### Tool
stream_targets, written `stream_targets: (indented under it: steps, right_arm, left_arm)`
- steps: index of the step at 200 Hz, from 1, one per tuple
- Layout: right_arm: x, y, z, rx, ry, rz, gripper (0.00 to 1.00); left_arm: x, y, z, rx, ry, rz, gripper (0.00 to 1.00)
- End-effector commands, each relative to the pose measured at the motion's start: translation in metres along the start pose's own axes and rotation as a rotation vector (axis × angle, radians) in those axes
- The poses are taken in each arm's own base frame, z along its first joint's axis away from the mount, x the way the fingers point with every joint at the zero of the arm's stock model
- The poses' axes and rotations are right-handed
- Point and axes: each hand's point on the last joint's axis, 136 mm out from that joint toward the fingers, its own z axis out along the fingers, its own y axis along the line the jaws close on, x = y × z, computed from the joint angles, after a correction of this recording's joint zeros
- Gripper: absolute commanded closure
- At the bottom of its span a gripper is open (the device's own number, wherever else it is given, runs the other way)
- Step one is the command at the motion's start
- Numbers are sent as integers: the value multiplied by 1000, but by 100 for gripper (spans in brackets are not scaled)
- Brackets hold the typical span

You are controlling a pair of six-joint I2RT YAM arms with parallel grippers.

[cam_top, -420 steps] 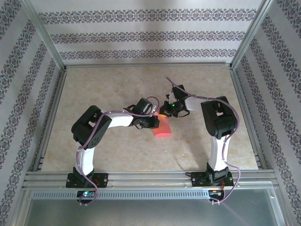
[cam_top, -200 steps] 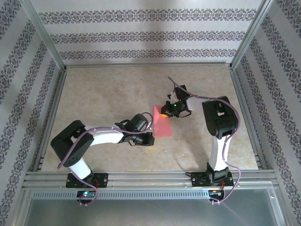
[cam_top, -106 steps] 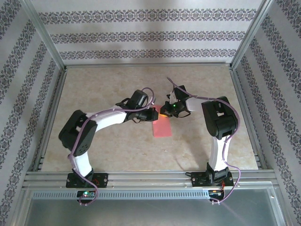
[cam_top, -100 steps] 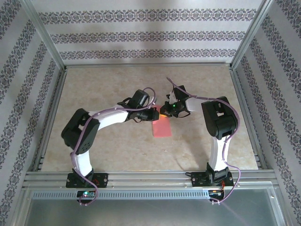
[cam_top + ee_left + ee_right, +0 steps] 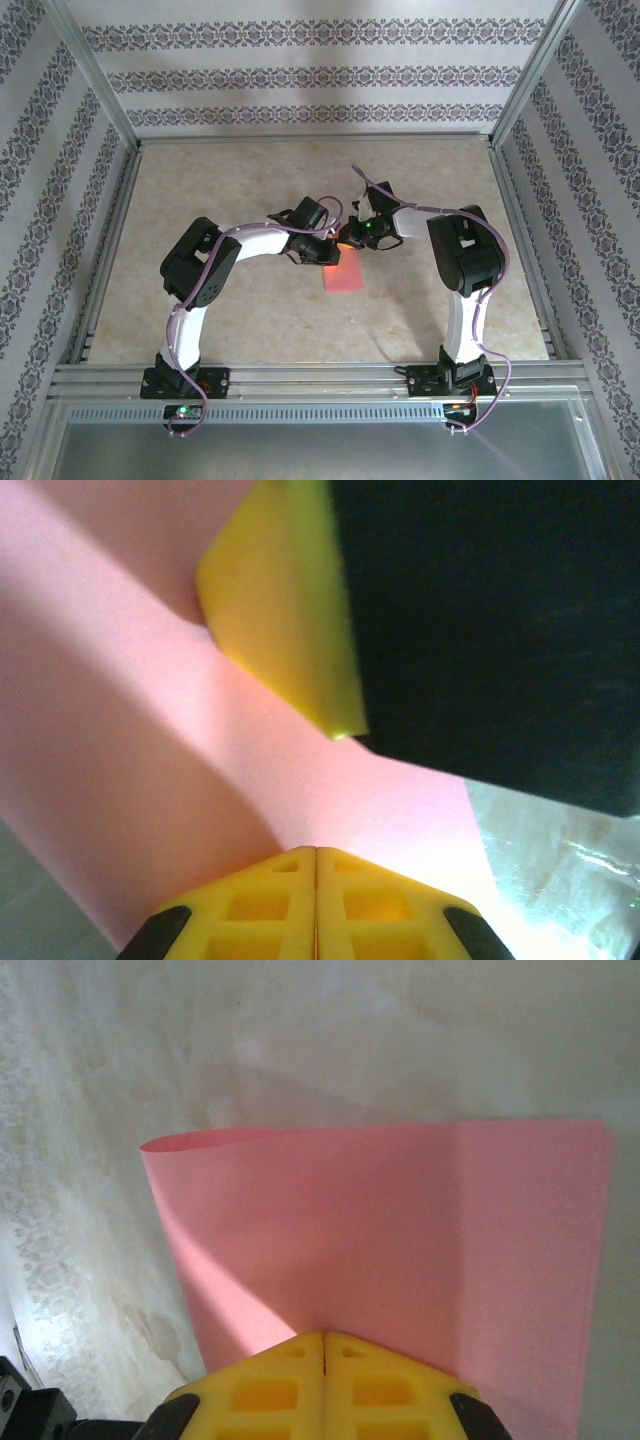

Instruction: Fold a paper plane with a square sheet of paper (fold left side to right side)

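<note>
Twin builds for left arm (image 5: 215,262) and right arm (image 5: 460,255): glossy white link covers between bulky black joint housings, black base plates (image 5: 185,382) at the foot, lilac cable (image 5: 420,208) looped loosely along each from base to wrist. Bright yellow moulded fingers (image 5: 270,1392) with square recesses on left gripper (image 5: 316,856) and right gripper (image 5: 325,1340), black-shouldered behind. Small green light (image 5: 368,229) at the right wrist.

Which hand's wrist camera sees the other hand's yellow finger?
The left hand: beyond its shut tips, a yellow finger of the right hand overlaps the pink paper.
</note>
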Motion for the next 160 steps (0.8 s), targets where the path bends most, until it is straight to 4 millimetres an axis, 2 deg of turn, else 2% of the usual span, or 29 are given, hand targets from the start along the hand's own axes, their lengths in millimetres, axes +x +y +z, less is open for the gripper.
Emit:
stream_targets:
  steps: [1,38,64,81,96,119,140,160]
  right_arm:
    - [4,-4,0,48,-1,-4,99]
    - [-16,25,-22,-4,-69,-41,85]
    - [-27,41,-56,-21,-156,-75,70]
    - [-21,42,-77,-33,-183,-79,64]
    - [-6,39,-88,-37,-171,-77,66]
    - [26,34,-93,-45,-124,-82,83]
    - [49,28,-88,-63,-80,-83,91]
    - [65,17,-74,-65,-16,-69,98]
  left_arm:
    - [16,18,8,-52,47,-15,92]
    - [25,26,11,-74,54,-56,92]
    - [27,27,10,-79,41,-75,93]
    - [28,26,9,-81,25,-84,93]
    - [28,24,10,-74,21,-89,93]
    - [28,22,13,-75,10,-97,93]
    - [28,19,16,-62,2,-105,93]
    - [28,17,17,-58,6,-103,93]
